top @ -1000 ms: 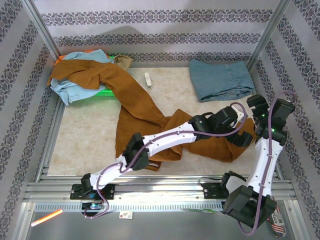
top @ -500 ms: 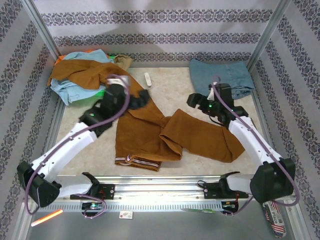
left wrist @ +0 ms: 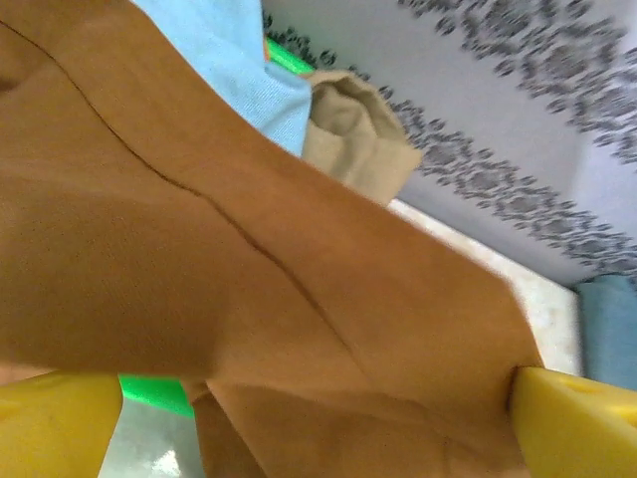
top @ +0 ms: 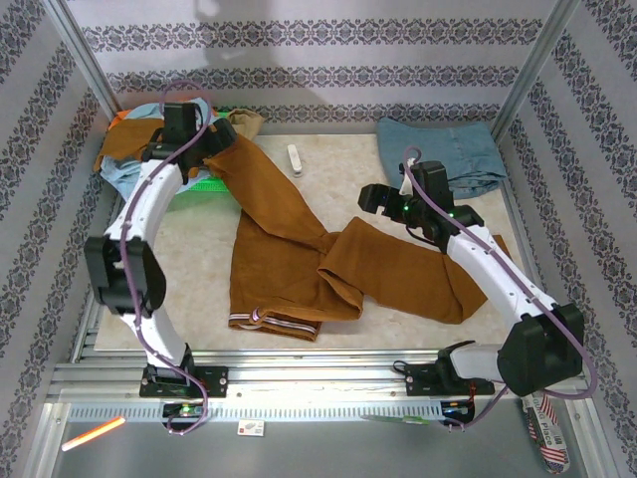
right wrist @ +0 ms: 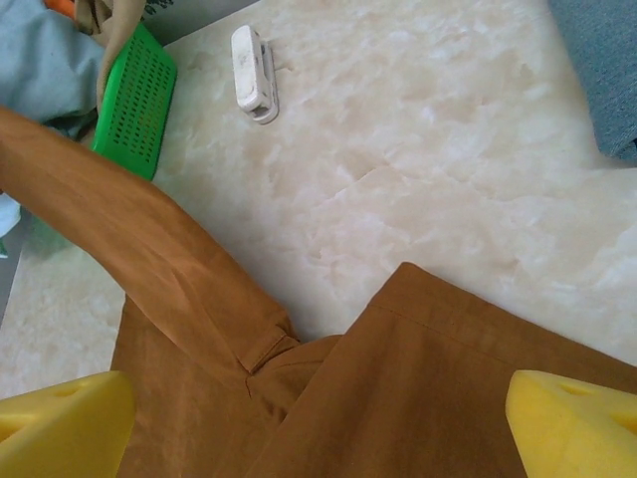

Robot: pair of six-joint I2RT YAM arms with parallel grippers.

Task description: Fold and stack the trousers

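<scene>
Trousers (top: 284, 244) show striped waistband (top: 274, 321) overhead; right wrist — meshed green basket (right wrist: 134, 100).

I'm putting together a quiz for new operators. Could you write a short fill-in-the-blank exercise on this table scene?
The basket beside the trousers is ____.
The denim piece lies at the far ____ corner of the table.
The left gripper and the right gripper both have their jaws ____.
Missing words: green; right; open.
</scene>
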